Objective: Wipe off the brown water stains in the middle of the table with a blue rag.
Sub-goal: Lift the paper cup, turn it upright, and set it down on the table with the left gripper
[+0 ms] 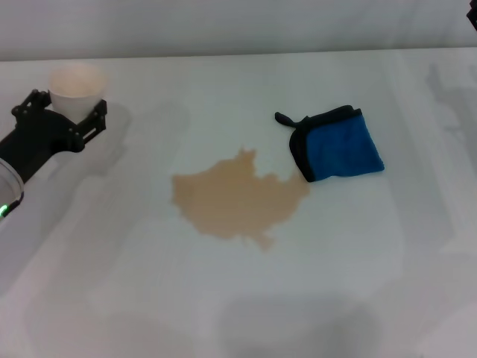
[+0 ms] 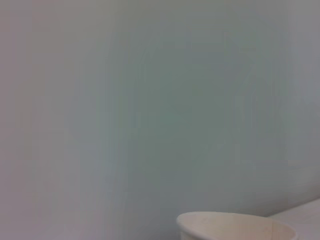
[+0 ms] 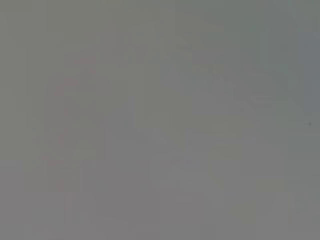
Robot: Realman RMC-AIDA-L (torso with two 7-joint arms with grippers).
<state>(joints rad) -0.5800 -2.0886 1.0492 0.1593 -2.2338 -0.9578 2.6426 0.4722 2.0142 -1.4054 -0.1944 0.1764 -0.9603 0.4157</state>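
Note:
The brown water stains (image 1: 237, 198) spread as one tan puddle with ragged edges in the middle of the white table (image 1: 350, 261). The blue rag (image 1: 337, 144) lies folded just right of and behind the puddle. Its black-edged corner touches the puddle's right lobe, and its black loop tab points left. My left gripper (image 1: 65, 107) is far off at the back left. It is open, with its black fingers (image 1: 95, 118) on either side of a white paper cup (image 1: 75, 86). Of my right arm only a dark sliver shows at the top right corner.
The paper cup's rim (image 2: 235, 222) also shows in the left wrist view, against a plain wall. The right wrist view shows only flat grey. The table's back edge runs along the top of the head view.

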